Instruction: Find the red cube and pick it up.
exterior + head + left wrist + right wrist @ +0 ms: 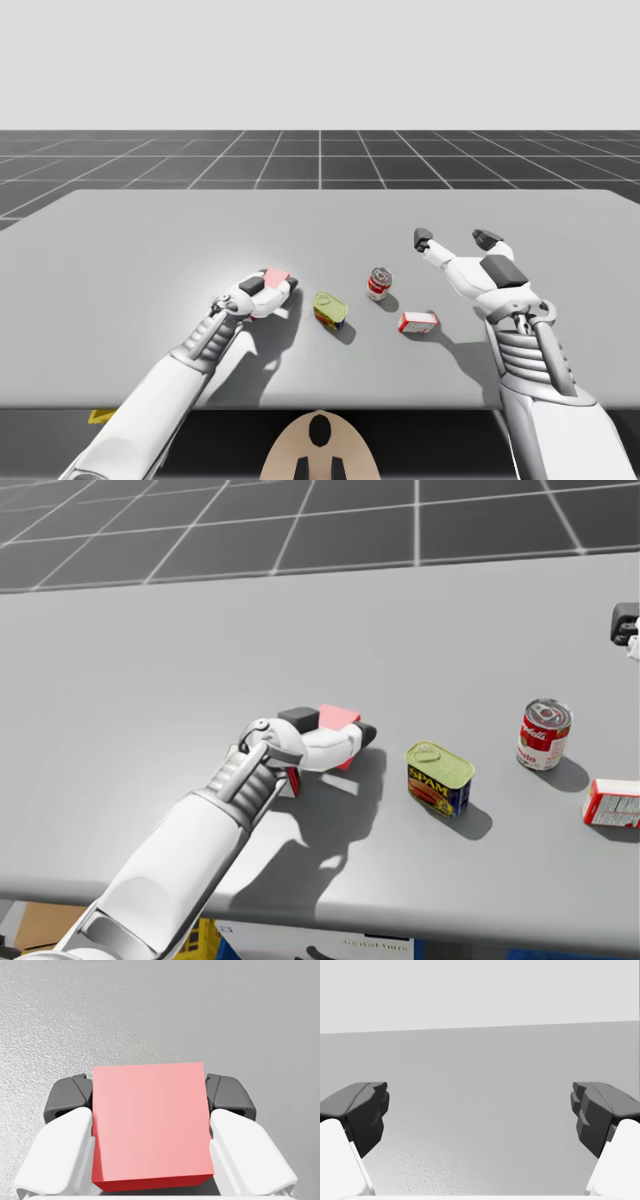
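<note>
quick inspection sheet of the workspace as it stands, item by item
surface: grey table, flat and matt.
job's things: red cube sits between the left gripper's fingers; whether it is off the table cannot be told.
clutter: blue-and-yellow rectangular tin, red-and-white round can standing upright, red-and-white box, all set apart beside the cube.
grippers: left gripper shut on the red cube, both fingers against its sides; right gripper open, nothing between its fingers.
cables: nothing seen.
surroundings: dark gridded floor beyond the table.
</note>
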